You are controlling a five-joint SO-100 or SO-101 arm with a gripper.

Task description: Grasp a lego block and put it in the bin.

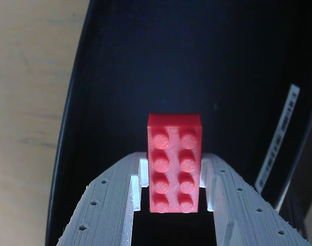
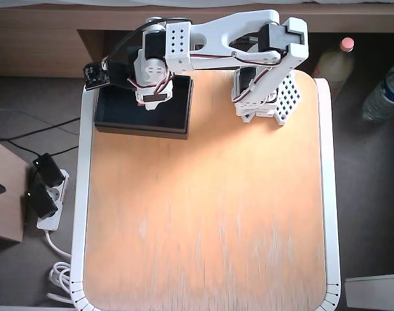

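One brick: red lego block [image 1: 174, 170], two rows of four studs, is sitting pinched between the white fingers in the wrist view, studs facing the camera, long axis running away from the wrist.
Grip: gripper [image 1: 174, 192] is closing on the block's long sides; the left pad [image 1: 142, 177] and its partner on the right are each pressing a side wall, the lower half of the block between them, the upper half sticking out past the tips.
Below the block: black interior of the bin [image 1: 120, 77] is filling nearly the whole wrist view; the bin's left wall is curving up the left edge, with wooden table [image 1: 27, 102] beyond it.
White strip: a thin printed label [image 1: 278, 138] is running along the bin's right rim.
Overhead check: arm [image 2: 229, 39] is reaching left from its base, wrist hanging over the bin [image 2: 119, 110] at the table's [image 2: 203, 214] far left corner; the block is hidden under the wrist there.
Step in hand: judging it as the release over the bin.
Doing it well: keep the wrist well inside the walls, spread the fingers fully and evenly so neither pad drags the block sideways, and drop from low height to limit bouncing out.
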